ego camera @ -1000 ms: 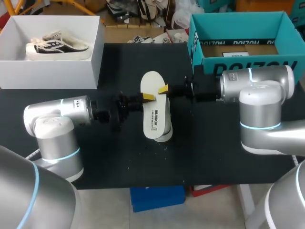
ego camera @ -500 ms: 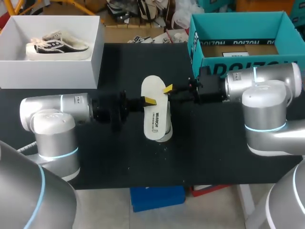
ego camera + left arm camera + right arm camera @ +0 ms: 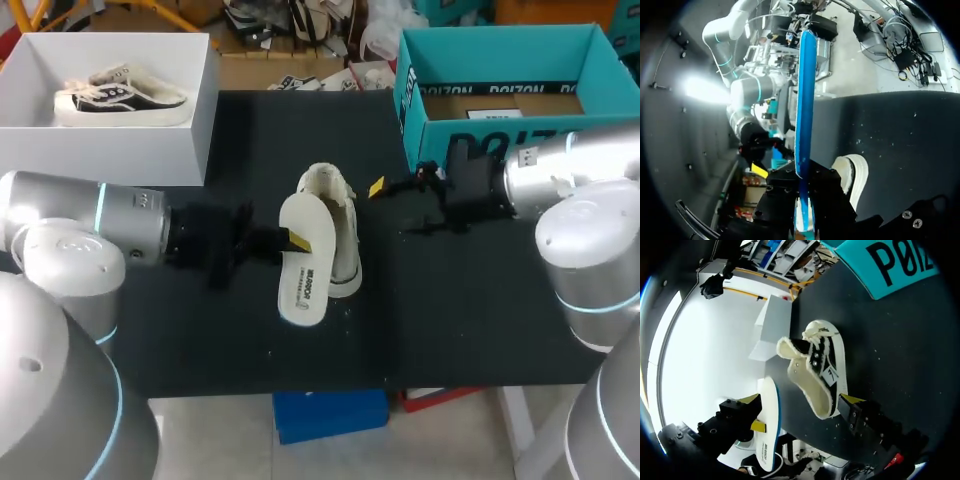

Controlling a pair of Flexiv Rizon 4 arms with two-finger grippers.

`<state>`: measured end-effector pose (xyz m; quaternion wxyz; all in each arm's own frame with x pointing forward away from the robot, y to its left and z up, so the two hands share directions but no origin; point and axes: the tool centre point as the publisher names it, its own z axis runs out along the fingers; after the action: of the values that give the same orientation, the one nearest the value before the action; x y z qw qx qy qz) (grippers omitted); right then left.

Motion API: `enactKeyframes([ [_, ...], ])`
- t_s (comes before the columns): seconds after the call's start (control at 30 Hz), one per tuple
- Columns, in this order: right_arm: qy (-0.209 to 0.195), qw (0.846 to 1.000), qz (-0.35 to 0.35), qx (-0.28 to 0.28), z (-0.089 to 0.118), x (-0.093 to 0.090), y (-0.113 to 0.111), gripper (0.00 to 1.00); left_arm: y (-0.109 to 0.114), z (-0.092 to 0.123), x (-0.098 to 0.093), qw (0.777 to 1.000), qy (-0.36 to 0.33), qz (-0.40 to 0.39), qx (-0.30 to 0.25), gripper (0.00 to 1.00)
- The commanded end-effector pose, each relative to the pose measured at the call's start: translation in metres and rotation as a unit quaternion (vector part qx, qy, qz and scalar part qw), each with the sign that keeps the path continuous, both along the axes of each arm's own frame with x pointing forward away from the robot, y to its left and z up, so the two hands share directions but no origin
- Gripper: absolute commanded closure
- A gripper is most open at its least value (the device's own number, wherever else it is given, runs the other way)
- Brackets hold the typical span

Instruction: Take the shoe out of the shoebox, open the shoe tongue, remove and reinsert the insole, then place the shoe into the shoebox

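Observation:
A white shoe [image 3: 340, 225] with a fleecy lining lies mid-table, seen too in the right wrist view [image 3: 822, 365]. The white insole [image 3: 305, 265], blue underneath, hangs free of the shoe, on its front-left side. My left gripper [image 3: 290, 240] is shut on its edge. In the left wrist view the insole [image 3: 805, 100] stands edge-on between that gripper's [image 3: 802, 200] fingers, with the shoe's heel [image 3: 852, 172] beside it. My right gripper [image 3: 380, 190] is wide open and empty, to the right of the shoe. Its fingers [image 3: 800, 399] stand far apart, with the shoe ahead of them and the insole [image 3: 769, 425] off to one side.
The teal shoebox [image 3: 410, 90] stands open at the back right, just behind my right arm. A white box [image 3: 110, 150] at the back left holds another shoe [image 3: 120, 95]. Black table [image 3: 450, 320] lies bare in front and to the right of the shoe.
My right gripper opened, let go of the insole and drew back to the right. My left gripper closed on the insole and pulled it left and forward, uncovering the shoe.

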<state>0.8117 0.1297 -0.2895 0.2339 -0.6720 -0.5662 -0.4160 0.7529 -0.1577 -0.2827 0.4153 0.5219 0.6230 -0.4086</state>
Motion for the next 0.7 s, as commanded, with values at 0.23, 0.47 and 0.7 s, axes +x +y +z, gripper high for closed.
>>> enactKeyframes([
  [0.23, -0.018, 0.997, -0.050, -0.049, 0.020, -0.036, -0.028, 0.00, 0.013, 0.004, -0.035, 0.999, 0.020, -0.014, 0.049, 1.00],
  [0.47, -0.018, 0.997, -0.050, -0.049, 0.020, -0.036, -0.028, 0.00, 0.015, 0.002, -0.048, 0.998, 0.033, -0.023, 0.058, 1.00],
  [0.7, -0.021, 0.997, -0.053, -0.051, 0.022, -0.042, -0.035, 0.00, 0.013, 0.003, -0.056, 0.997, 0.039, -0.032, 0.066, 1.00],
])
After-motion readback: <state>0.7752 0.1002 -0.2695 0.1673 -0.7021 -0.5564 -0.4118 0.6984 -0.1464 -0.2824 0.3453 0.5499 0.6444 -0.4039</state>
